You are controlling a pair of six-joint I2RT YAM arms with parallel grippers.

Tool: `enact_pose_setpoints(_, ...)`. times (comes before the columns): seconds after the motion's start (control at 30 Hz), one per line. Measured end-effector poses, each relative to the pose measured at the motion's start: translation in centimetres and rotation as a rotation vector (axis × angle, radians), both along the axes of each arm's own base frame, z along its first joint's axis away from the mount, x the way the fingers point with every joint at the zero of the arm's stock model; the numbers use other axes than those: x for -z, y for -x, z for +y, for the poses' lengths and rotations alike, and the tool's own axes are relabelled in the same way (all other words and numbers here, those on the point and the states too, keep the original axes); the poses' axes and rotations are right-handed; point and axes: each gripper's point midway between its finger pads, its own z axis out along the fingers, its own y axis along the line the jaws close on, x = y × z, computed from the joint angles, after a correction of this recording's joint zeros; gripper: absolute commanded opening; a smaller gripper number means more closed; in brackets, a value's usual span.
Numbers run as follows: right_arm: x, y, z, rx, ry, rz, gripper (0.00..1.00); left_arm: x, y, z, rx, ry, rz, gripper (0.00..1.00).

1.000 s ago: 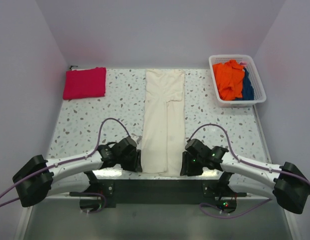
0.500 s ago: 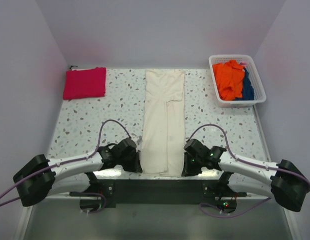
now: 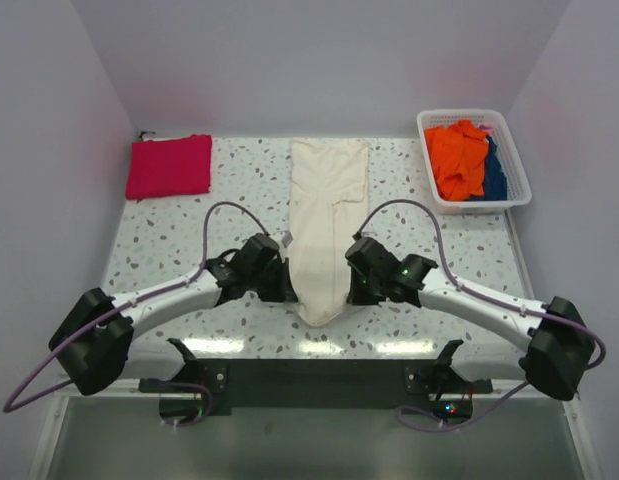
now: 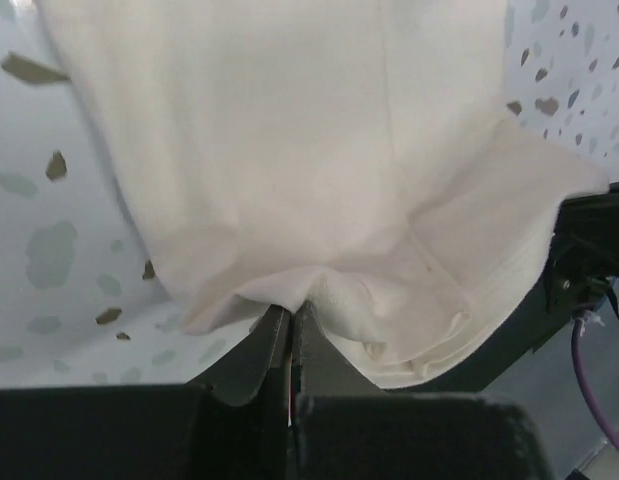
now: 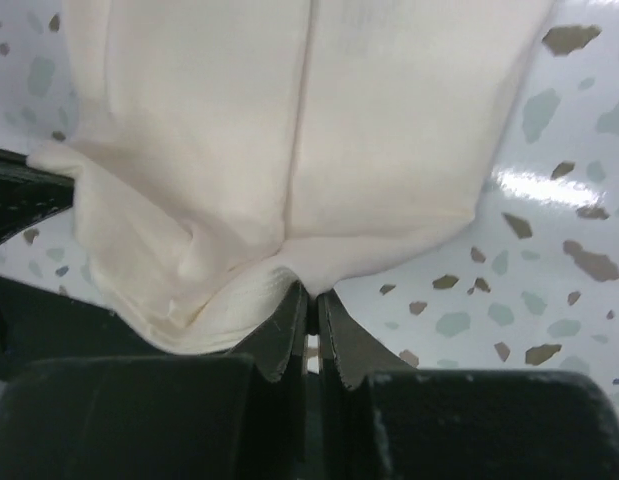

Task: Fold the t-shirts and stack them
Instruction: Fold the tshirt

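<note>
The cream-white t-shirt [image 3: 327,215] lies as a long narrow strip down the middle of the table, its near end lifted and sagging between my grippers. My left gripper [image 3: 287,290] is shut on its near left corner [image 4: 289,290]. My right gripper [image 3: 351,288] is shut on its near right corner [image 5: 309,275]. Both hold the hem above the table. The crimson-pink t-shirt [image 3: 170,166] lies folded at the far left corner, away from both grippers.
A white basket [image 3: 512,197] at the far right holds orange and blue cloth. The speckled table [image 3: 169,250] ends at a dark front edge near the arm bases. Purple walls close in at the back and both sides.
Both grippers have moved away from the front edge toward the table's middle, lifting the cream-white shirt's near end with them. The shirt's visible length has shortened.
</note>
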Motion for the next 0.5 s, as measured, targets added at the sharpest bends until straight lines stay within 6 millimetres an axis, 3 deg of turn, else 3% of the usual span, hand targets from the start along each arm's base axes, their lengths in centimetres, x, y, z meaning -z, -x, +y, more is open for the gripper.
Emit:
enact_pose_setpoints(0.23,1.8,-7.2,-0.6,0.079,0.092,-0.024,0.0,-0.6,-6.3,-1.7,-0.033,-0.016,-0.045,0.0)
enact_pose_setpoints(0.5,2.0,-14.4,0.5,0.121,0.098,-0.096,0.0,0.5,-12.2,-1.4,-0.125,-0.028,-0.054,0.0)
